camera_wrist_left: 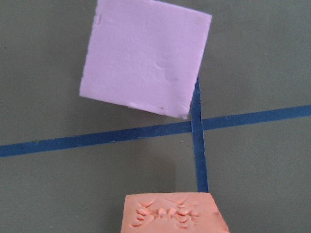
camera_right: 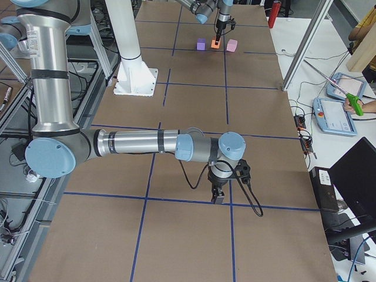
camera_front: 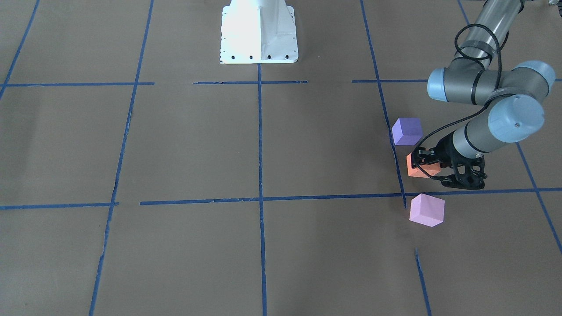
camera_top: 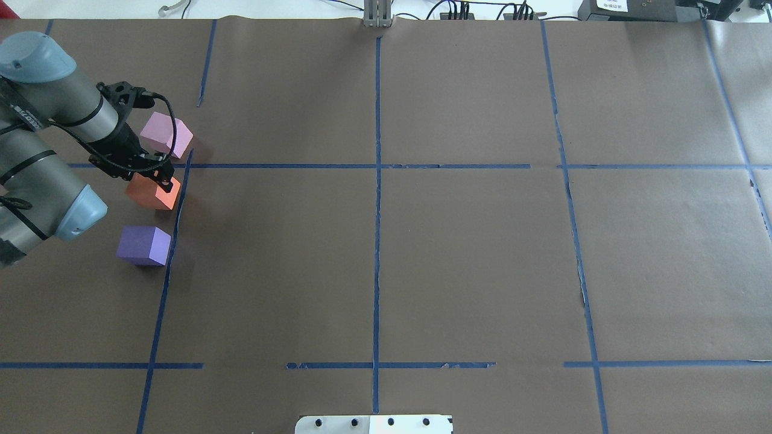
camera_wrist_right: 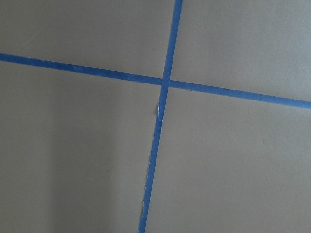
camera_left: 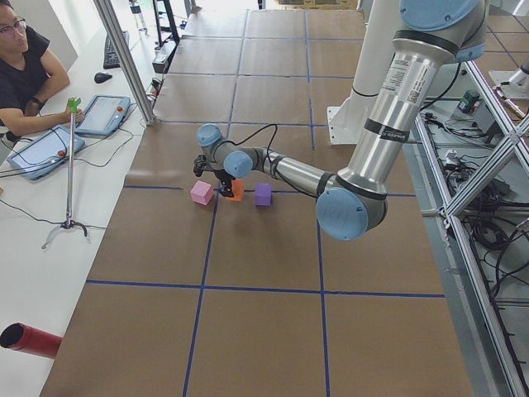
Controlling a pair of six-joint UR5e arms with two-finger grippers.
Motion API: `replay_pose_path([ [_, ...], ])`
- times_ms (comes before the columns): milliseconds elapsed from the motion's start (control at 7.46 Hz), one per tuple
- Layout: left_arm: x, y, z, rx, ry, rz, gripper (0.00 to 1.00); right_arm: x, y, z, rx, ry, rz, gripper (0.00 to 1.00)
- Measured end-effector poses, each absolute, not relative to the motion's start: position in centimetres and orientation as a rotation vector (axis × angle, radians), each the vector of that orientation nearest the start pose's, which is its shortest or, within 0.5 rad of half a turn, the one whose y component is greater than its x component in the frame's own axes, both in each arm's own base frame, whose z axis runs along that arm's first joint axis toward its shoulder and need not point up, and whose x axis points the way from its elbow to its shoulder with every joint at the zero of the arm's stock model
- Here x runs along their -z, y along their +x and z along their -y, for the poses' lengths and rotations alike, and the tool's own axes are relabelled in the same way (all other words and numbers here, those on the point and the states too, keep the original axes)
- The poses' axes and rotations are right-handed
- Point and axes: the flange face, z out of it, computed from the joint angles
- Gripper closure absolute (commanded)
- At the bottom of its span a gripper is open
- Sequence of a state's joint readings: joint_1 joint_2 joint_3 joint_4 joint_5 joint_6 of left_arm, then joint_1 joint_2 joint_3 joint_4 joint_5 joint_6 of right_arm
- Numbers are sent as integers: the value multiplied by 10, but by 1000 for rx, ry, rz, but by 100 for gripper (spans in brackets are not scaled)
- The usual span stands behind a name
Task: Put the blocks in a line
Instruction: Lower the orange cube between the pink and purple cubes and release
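**Front-facing view.** We see three blocks in a row beside a blue tape line [camera_front: 397, 166], on the robot's left side of the worktop [camera_front: 307, 145]. The purple block [camera_front: 407, 131] is nearest the robot, the orange block [camera_front: 416, 170] is in the middle, and the pink block [camera_front: 426, 210] is farthest. The left gripper [camera_front: 430, 166] straddles the orange block, and its fingers appear clamped on two opposite faces.

**Overhead view.** The order is the same, with clear gaps between neighbours. The orange block looks to be held just above the worktop.

**Left side view.** We see the row from the table's end, with the near arm reaching down to the middle block.

**Right side view.** The right gripper [camera_right: 218, 197] hangs well above bare worktop, well apart from the blocks. We cannot tell how its fingers stand.

**Left wrist view.** The pink block sits slightly turned, one corner at the tape. The orange block is held squarer, its edge along the same tape.

**Right wrist view.** This shows only crossing tape.

**Handling note.** We judge the step to be setting the orange block between the other two.
- Keep its edge on the tape.
- Part the fingers evenly so that neither drags the foam.
- Lift straight up, clear of the pink block just beyond.
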State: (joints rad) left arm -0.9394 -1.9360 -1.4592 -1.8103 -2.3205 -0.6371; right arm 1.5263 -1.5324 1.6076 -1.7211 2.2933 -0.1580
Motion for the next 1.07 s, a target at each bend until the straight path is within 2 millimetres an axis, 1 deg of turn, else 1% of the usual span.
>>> replay_pose_path([
  [134, -482, 337, 565, -182, -56, -869, 100, -640, 45, 504, 166, -31, 726, 0],
  [402, -487, 337, 564, -181, -56, -864, 100, -640, 45, 504, 166, -31, 726, 0],
  [536, -490, 337, 563, -180, -58, -862, 84, -640, 45, 504, 166, -31, 726, 0],
  [670, -492, 336, 563, -179, -60, -860, 26, -640, 45, 504, 166, -31, 726, 0],
  [804, -492, 336, 563, -179, -60, -859, 0, -640, 45, 504, 166, -31, 726, 0],
  [1072, -487, 338, 565, -182, -55, -864, 0, -640, 45, 504, 166, -31, 726, 0],
])
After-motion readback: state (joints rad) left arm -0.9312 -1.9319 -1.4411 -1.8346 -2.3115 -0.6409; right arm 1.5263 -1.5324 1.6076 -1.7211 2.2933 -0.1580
